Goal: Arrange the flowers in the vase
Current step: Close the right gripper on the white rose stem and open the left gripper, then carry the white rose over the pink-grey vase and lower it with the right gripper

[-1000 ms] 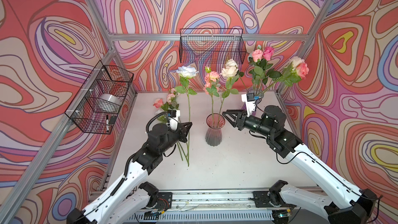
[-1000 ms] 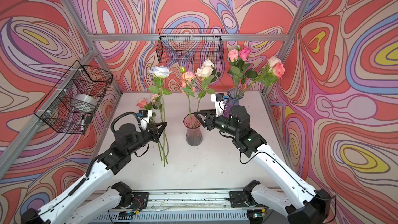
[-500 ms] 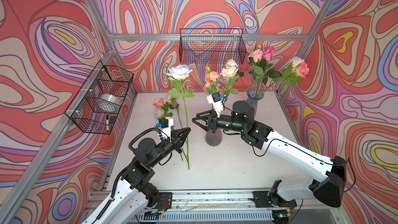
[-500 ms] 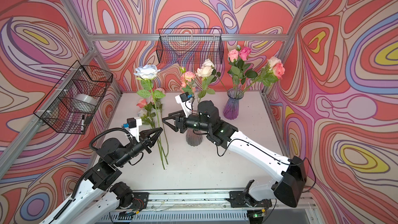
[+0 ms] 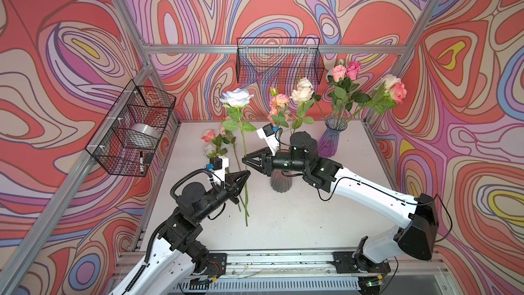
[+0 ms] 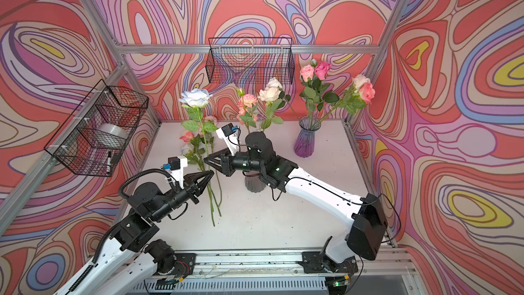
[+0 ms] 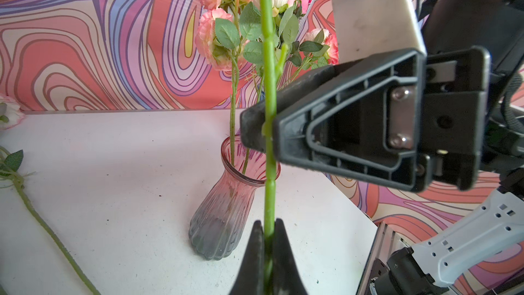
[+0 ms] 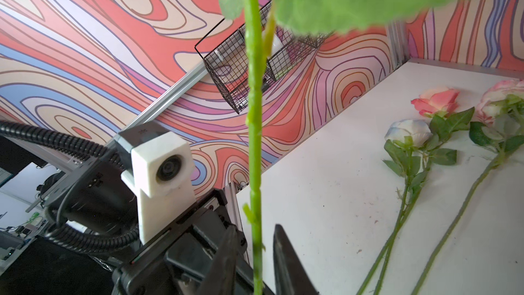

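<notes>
HANDOVER OVER THE DESK: A pale blue rose [image 5: 236, 97] stands upright at centre left in both top views. Its stem [image 7: 268, 80] is clamped low down in the left pincer [image 5: 246, 175], whose jaws are together on it. Whether the stem's end touches the desk [image 5: 283, 222] cannot be told. The right pincer [image 5: 244, 160] reaches in from the right and straddles the same stem just above the left one. The right wrist view shows its jaws apart, with a gap on each side of the stem.

The pink vase [image 7: 226, 194], at frame centre and partly behind the right arm, already holds a few stems. A purple vase [image 5: 330, 140] at upper right holds more, and loose flowers [image 8: 411, 134] lie near the desk's far left edge.

This looks like a pass from one arm to the other. To do it well, the right pincer should close squarely on bare stem, clear of the leaves, before the left lets go. The rose should stay vertical, rise until its end clears the pink vase's rim, and then go down between the stems already there. A stem this thin may slip or swing in the grip.
</notes>
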{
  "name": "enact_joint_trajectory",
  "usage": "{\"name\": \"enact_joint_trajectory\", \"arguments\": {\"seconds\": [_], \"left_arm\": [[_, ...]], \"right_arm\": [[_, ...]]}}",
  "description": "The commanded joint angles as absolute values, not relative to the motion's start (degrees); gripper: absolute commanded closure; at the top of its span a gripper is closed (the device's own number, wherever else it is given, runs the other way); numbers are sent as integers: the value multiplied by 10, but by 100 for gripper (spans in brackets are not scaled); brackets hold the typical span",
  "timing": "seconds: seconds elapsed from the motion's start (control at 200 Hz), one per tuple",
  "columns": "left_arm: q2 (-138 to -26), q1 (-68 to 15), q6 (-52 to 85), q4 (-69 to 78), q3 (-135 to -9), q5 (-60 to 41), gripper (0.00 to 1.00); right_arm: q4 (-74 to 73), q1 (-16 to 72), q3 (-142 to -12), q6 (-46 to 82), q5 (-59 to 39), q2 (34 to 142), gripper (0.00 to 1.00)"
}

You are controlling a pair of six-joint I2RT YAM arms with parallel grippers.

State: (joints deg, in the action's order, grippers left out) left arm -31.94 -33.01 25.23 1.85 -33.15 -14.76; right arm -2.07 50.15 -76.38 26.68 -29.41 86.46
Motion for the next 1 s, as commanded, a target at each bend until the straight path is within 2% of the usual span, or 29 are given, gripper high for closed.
{"name": "enact_joint_trajectory", "arguments": {"seconds": [0.0, 0.12, 0.175, 0.21, 0.295, 0.401, 0.516, 0.701, 0.816, 0.996], "left_arm": [[-313, -332, 240, 12, -338, -143, 100], [-305, -332, 241, 6, -339, -132, 100], [-299, -332, 245, 5, -335, -124, 88], [-294, -332, 247, 6, -332, -117, 76], [-279, -332, 254, 1, -326, -96, 54], [-242, -332, 263, -17, -316, -44, 40], [-180, -332, 284, -80, -313, 72, 36], [-64, -332, 329, -165, -275, 228, 36], [-5, -332, 342, -173, -252, 258, 36], [-47, -332, 336, -180, -272, 235, 35]], "right_arm": [[-19, 507, -782, 261, -290, 871, 87], [-11, 509, -788, 255, -274, 868, 96], [-8, 511, -789, 250, -269, 866, 98], [-6, 514, -789, 246, -261, 865, 98], [-1, 517, -792, 237, -243, 861, 99], [20, 518, -799, 217, -176, 848, 99], [46, 518, -807, 169, -79, 826, 100], [94, 517, -862, 91, 64, 804, 100], [100, 515, -889, 60, 154, 793, 100], [143, 491, -950, 39, 189, 793, 100]]}}
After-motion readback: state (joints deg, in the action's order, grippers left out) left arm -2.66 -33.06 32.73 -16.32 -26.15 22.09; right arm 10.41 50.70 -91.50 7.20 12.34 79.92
